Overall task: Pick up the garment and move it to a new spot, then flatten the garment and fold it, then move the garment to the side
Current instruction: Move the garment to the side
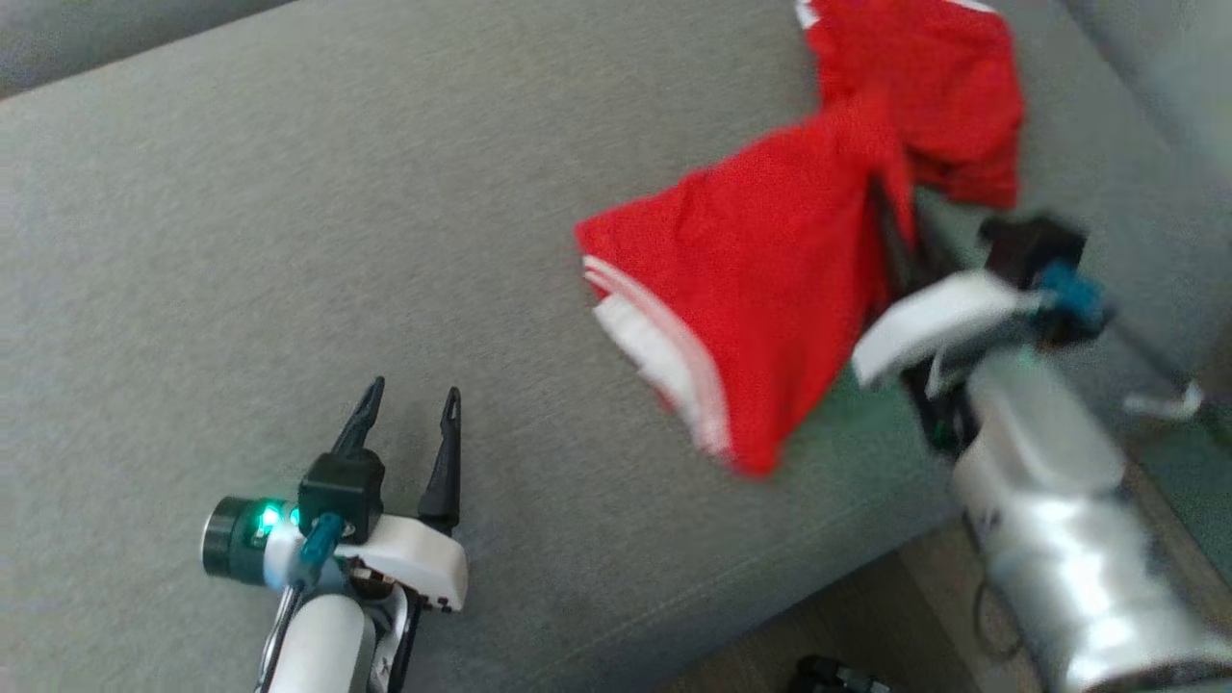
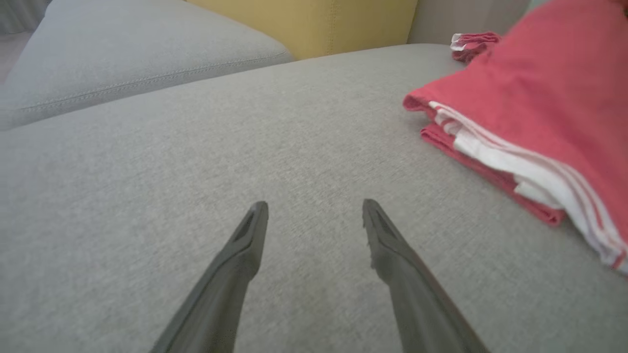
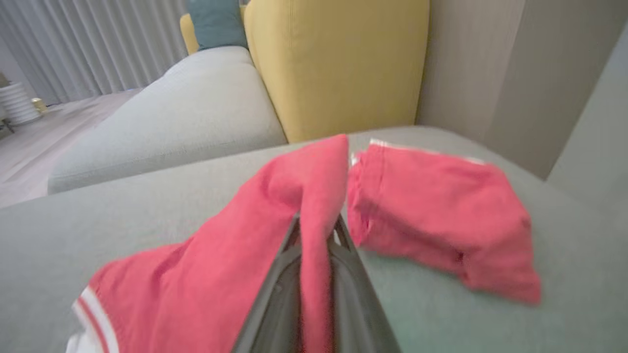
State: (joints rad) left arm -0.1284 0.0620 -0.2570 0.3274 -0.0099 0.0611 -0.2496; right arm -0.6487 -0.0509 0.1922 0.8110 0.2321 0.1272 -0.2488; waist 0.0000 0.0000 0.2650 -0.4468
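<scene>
The garment (image 1: 760,279) is a bright red jersey with white striped trim, held folded above a grey sofa seat, with a separate folded red garment lying at the far right. My right gripper (image 1: 881,192) is shut on a fold at its right edge. That fold rises in a ridge between the fingers (image 3: 282,289) in the right wrist view, with its red cloth (image 3: 441,215) spreading to the left. The striped hem (image 2: 515,166) hangs toward the seat's front. My left gripper (image 1: 414,390) hovers open over bare cushion at the lower left, well clear of the garment (image 2: 539,98), with nothing between its fingers (image 2: 245,255).
A yellow chair back (image 3: 338,63) stands behind the seat, and a second grey cushion (image 2: 122,54) adjoins it on the left. The sofa's front edge runs diagonally at lower right, with wooden floor (image 1: 866,616) below. A grey upright sofa panel (image 1: 1155,58) borders the far right.
</scene>
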